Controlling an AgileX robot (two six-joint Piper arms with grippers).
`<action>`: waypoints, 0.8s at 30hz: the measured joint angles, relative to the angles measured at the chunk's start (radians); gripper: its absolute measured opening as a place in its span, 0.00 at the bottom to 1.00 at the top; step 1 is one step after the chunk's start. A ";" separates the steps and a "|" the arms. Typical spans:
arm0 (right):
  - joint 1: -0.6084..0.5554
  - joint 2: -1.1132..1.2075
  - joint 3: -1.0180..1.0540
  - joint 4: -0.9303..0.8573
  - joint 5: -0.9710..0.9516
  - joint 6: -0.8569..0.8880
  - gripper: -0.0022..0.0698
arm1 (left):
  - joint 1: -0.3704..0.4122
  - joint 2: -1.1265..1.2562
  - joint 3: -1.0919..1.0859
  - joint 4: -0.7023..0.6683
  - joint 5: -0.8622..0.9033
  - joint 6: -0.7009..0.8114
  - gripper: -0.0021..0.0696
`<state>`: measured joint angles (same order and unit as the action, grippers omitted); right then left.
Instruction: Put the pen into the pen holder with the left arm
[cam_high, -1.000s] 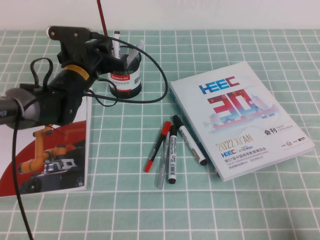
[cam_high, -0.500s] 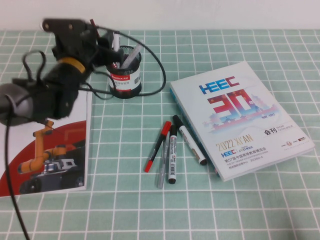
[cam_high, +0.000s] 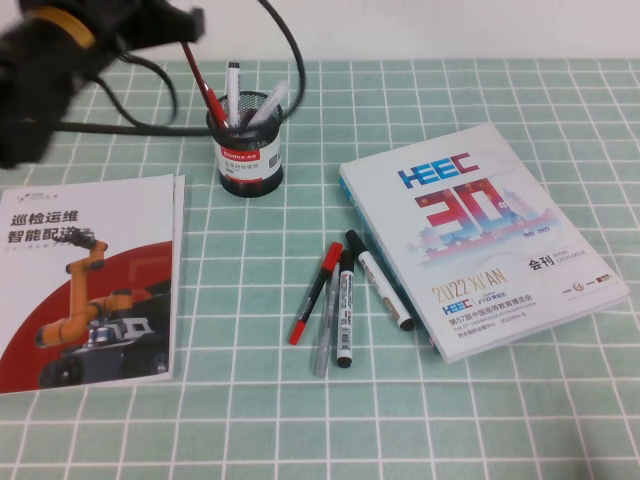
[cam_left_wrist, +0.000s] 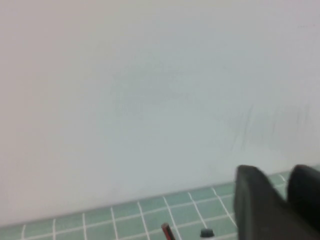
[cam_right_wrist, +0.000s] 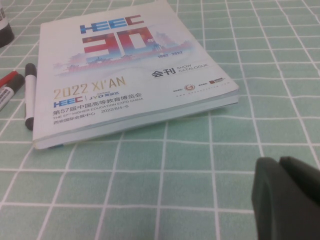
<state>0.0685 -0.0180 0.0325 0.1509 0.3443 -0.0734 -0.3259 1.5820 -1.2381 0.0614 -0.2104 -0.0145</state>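
While leaning in pen holder (cam_high: 250, 150) | thin red pen (cam_high: 203, 87) | left pincer (cam_left_wrist: 277, 197) state unclear

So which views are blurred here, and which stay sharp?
High view: left pincer at upper left smeared by motion, pen and pen holder sharp. Left wrist view: soft throughout, mostly blank wall. Right wrist view: catalogue crisp, right pincer low beside it defocused.
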 joint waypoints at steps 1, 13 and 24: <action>0.000 0.000 0.000 0.000 0.000 0.000 0.00 | 0.000 -0.033 0.000 0.000 0.048 0.000 0.15; 0.000 0.000 0.000 0.000 0.000 0.000 0.00 | 0.000 -0.397 0.233 0.000 0.231 -0.012 0.03; 0.000 0.000 0.000 0.000 0.000 0.000 0.00 | 0.000 -0.858 0.688 0.006 0.293 -0.181 0.03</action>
<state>0.0685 -0.0180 0.0325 0.1509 0.3443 -0.0734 -0.3259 0.7237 -0.5499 0.0670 0.0822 -0.1960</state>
